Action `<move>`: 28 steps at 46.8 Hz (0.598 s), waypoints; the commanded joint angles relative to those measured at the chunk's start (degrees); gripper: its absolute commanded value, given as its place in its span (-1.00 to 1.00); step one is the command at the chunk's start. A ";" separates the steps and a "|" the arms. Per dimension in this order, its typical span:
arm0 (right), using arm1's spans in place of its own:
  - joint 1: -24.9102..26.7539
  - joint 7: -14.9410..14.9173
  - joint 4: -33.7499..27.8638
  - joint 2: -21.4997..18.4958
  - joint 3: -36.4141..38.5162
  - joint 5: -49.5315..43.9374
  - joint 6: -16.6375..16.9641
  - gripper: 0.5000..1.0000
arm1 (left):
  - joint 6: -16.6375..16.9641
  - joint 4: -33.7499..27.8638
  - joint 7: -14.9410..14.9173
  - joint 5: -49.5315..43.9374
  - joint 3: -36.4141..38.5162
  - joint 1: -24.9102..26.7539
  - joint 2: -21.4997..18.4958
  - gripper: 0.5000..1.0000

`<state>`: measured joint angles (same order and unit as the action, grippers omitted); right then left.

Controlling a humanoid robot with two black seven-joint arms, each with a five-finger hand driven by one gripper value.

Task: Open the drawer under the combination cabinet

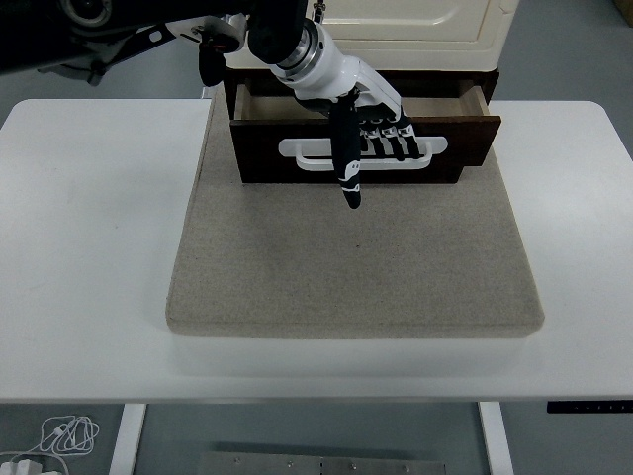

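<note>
White table (pixel 89 247) carries a beige mat (pixel 351 267). On it, the left hand (pixel 361 119) hooks four fingers (pixel 388 141) over the white handle (pixel 435 148) — thumb pointing down. Its dark drawer (pixel 475 139) stands partly pulled out beneath the cream cabinet (pixel 415 25), whose top is cut off — no writing is legible.

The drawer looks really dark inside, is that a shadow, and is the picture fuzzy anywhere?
Head view: the drawer is dark brown wood, and its open inside lies in shade under the cream cabinet and the left hand. Head view: lighting is soft and even, with only faint shadows on the beige mat and no glare on the white table. Head view: the picture is sharp, with no blur.
</note>
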<state>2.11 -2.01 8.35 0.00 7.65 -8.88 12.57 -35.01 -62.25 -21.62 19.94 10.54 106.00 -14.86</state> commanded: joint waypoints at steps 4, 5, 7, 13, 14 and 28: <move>0.00 -0.01 0.00 0.00 0.00 0.00 0.00 0.70 | 0.01 0.02 0.00 0.01 0.00 0.09 -0.69 1.00; 0.00 -0.01 0.00 0.00 0.00 0.00 0.00 0.70 | 0.01 0.02 -0.09 0.01 0.00 0.09 -0.69 1.00; 0.00 -0.01 0.00 0.00 0.00 0.00 0.00 0.70 | 0.01 0.02 -0.35 0.10 0.00 0.09 -0.69 1.00; 0.00 -0.01 0.00 0.00 0.00 0.00 0.00 0.70 | 0.01 0.02 -0.71 0.01 0.09 0.09 -0.87 1.00; 0.00 -0.01 0.00 0.00 0.00 0.00 0.00 0.70 | 0.01 0.02 -0.71 0.01 0.09 0.09 -0.96 1.00; 0.00 -0.01 0.00 0.00 0.00 0.00 0.00 0.70 | 0.01 -0.06 -0.97 0.10 0.35 0.00 -1.13 1.00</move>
<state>2.11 -2.02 8.35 0.00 7.65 -8.88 12.57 -35.00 -62.26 -22.60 20.04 10.98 106.05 -16.00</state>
